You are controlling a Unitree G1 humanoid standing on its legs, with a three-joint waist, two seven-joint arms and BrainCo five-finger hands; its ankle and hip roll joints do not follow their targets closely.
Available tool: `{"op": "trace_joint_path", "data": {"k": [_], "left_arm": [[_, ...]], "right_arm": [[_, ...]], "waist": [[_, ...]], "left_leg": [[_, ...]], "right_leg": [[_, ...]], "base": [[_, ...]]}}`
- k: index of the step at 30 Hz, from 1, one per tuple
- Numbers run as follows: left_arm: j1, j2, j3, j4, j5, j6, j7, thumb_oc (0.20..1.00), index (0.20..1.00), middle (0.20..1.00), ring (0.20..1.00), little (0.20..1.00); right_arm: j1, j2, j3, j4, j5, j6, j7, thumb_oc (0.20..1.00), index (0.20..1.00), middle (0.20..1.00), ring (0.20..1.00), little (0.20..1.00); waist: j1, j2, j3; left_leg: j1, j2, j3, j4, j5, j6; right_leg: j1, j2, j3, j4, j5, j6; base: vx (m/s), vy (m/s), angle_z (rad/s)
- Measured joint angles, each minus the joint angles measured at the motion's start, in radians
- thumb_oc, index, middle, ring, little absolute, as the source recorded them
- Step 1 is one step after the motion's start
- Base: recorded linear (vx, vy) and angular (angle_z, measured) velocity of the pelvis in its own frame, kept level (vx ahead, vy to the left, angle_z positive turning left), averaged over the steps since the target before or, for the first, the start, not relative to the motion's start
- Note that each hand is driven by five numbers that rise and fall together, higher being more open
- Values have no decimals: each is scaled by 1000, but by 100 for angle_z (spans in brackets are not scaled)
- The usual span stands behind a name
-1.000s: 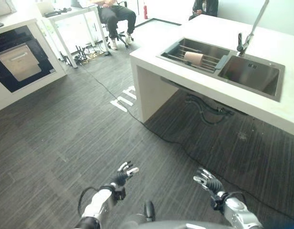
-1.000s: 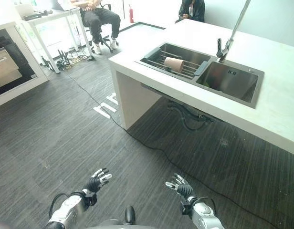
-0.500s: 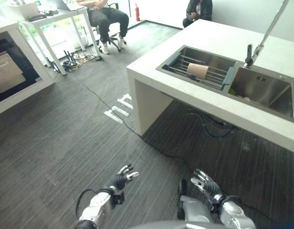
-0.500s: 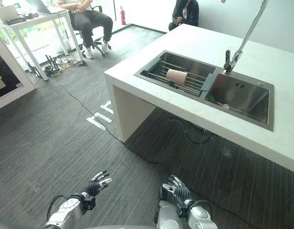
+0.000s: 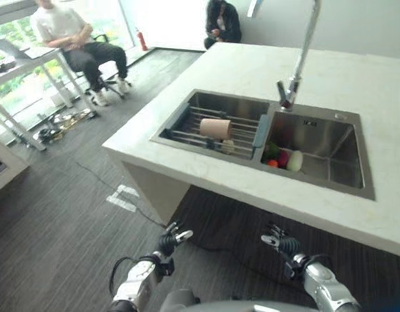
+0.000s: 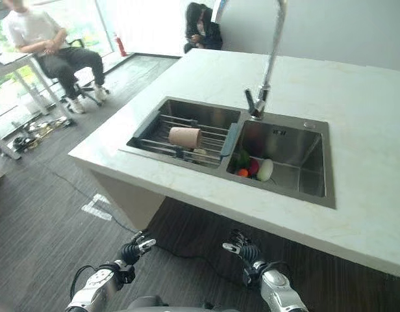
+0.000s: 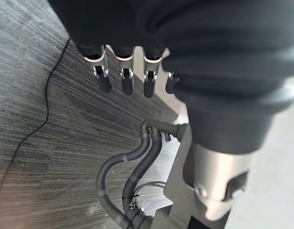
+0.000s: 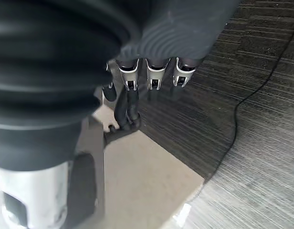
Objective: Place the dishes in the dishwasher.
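A tan cup [image 5: 216,128] lies on its side on the wire rack [image 6: 162,127] in the sink's left basin. The right basin [image 5: 330,144] holds green, red and white rounded items [image 5: 284,158]. A tall faucet [image 5: 297,58] rises behind the divider. My left hand [image 5: 169,240] and right hand [image 5: 278,243] hang low over the dark floor in front of the counter, well short of the sink. Both are open and hold nothing. The left hand's fingers [image 7: 123,71] and the right hand's fingers [image 8: 154,71] hang relaxed over the floor.
The sink sits in a white island counter [image 5: 226,71] whose near edge [image 6: 206,201] runs across in front of me. One person sits on a chair [image 5: 70,45] at far left, another [image 5: 221,23] beyond the counter. Dark carpet [image 5: 50,214] lies to the left.
The camera has swung right and closer to the sink, so the island now sits in the middle of the view. Both hands stay low, open and empty.
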Motion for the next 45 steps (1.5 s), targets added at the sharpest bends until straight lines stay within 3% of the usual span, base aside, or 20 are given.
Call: {"op": "trace_joint_path", "data": {"k": [1,2,3,5,6,7,8,9,10,11,13,18,19,21,24,26,29,38,42,45], "left_arm": [[3,-1,1,4,0,0,3,1000,1000,1000,1000,1000],[6,-1,1,4,0,0,3,1000,1000,1000,1000,1000],[6,-5,-1,5,1,-3,1,1000,1000,1000,1000,1000],[11,-8,-3,51,8,-11,-8,1000,1000,1000,1000,1000],[11,-6,-3,56,10,-12,-7,1000,1000,1000,1000,1000],[-3,-1,0,69,27,-21,-5,1000,1000,1000,1000,1000],[-1,8,-3,74,40,-25,-3,1000,1000,1000,1000,1000],[-38,41,-3,119,47,-47,-2,1000,1000,1000,1000,1000],[-51,49,-1,127,47,-53,-1,1000,1000,1000,1000,1000],[-62,54,-4,159,48,-75,-1,1000,1000,1000,1000,1000],[-47,26,-4,213,48,-80,1,1000,1000,1000,1000,1000],[-31,40,-2,202,54,-78,15,1000,1000,1000,1000,1000],[-26,46,-1,201,69,-79,21,1000,1000,1000,1000,1000],[9,65,40,202,68,-81,33,1000,1000,1000,1000,1000],[24,62,78,204,69,-90,34,1000,1000,1000,1000,1000],[55,63,75,207,75,-93,33,1000,1000,1000,1000,1000],[77,1,65,246,77,-92,33,1000,1000,1000,1000,1000],[65,-44,75,468,65,-89,18,1000,1000,1000,1000,1000],[81,-49,128,596,-46,-60,16,1000,1000,1000,1000,1000],[91,-35,271,653,-132,-50,56,1000,1000,1000,1000,1000]], "right_arm": [[-2,1,3,39,0,10,-2,1000,1000,1000,1000,1000],[2,0,4,44,0,10,-2,1000,1000,1000,1000,1000],[14,-2,-1,67,1,1,-2,1000,1000,1000,1000,1000],[18,-6,-10,143,2,-13,-14,1000,1000,1000,1000,1000],[29,-13,-9,150,2,-13,-16,1000,1000,1000,1000,1000],[31,-4,-14,170,5,-15,-17,1000,1000,1000,1000,1000],[36,15,-21,177,10,-15,-17,1000,1000,1000,1000,1000],[57,71,-43,171,11,-37,-11,1000,1000,1000,1000,1000],[57,79,-42,166,11,-37,-10,1000,1000,1000,1000,1000],[65,102,-45,181,10,-49,-9,1000,1000,1000,1000,1000],[58,120,-47,213,10,-64,-5,1000,1000,1000,1000,1000],[21,109,-49,223,10,-71,-6,1000,1000,1000,1000,1000],[8,110,-50,232,10,-75,-6,1000,1000,1000,1000,1000],[-43,113,-42,262,8,-77,5,1000,1000,1000,1000,1000],[-28,103,-49,264,8,-78,5,1000,1000,1000,1000,1000],[-22,111,-49,305,6,-78,9,1000,1000,1000,1000,1000],[-6,87,-55,331,3,-78,10,1000,1000,1000,1000,1000],[9,79,-83,431,-9,-81,5,1000,1000,1000,1000,1000],[19,97,-161,587,12,-85,1,1000,1000,1000,1000,1000],[45,74,-260,662,31,-86,7,1000,1000,1000,1000,1000]], "waist": [[21,16,4],[17,16,4],[25,16,5],[41,23,4],[39,30,2],[30,28,8],[28,26,11],[3,12,5],[1,13,5],[4,-8,-5],[3,28,-31],[29,23,-35],[39,24,-34],[93,21,-34],[96,12,-35],[100,-25,-50],[106,1,-56],[98,11,-63],[99,14,-73],[100,20,-96]], "left_leg": [[-26,15,-163,-159,104,-33],[-44,22,-170,-159,113,-32],[-61,32,-150,-153,119,-32],[-59,36,-12,-151,112,-10],[-39,30,-18,-152,105,0],[-23,13,-20,-153,154,35],[3,10,-23,-157,184,58],[66,-25,-4,-158,150,111],[78,-35,1,-158,131,108],[104,-66,26,-152,120,117],[117,-67,60,-158,81,125],[127,-63,126,-152,71,138],[133,-42,167,-152,72,132],[142,-18,270,-158,60,123],[132,-17,236,-158,56,100],[133,-36,228,-158,66,85],[132,3,219,-157,90,41],[133,46,210,-158,99,18],[133,39,197,-158,94,14],[132,32,181,-158,90,18]], "right_leg": [[38,16,65,-12,-30,21],[55,15,65,-12,-40,23],[67,14,99,-11,-62,26],[84,-22,127,9,-96,33],[88,-27,129,16,-115,51],[89,-39,126,53,-141,80],[72,-41,90,137,-167,113],[-39,-79,-2,215,-221,134],[-84,-88,-2,214,-215,141],[-155,-114,-7,217,-79,134],[-164,-130,-29,231,-67,153],[-191,-128,-87,240,-26,176],[-211,-132,-115,266,-23,189],[-239,-211,-334,300,-30,193],[-173,-245,-244,215,-36,207],[-86,-245,-242,80,-28,208],[-48,-197,-244,-6,18,195],[-39,-146,-248,-18,25,170],[-31,-156,-261,-18,22,171],[-23,-161,-276,-18,4,169]], "base": [[429,335,-89],[322,294,-81],[283,281,-52],[187,161,-68],[162,134,-39],[143,135,-35],[100,109,-47],[156,240,-39],[113,220,-38],[94,222,-23],[22,137,-46],[-24,59,-48],[-70,-64,-83],[-45,-99,-122],[15,-113,-11],[42,-83,26],[17,-42,3],[-1,-7,0],[5,3,10],[14,16,16]]}}
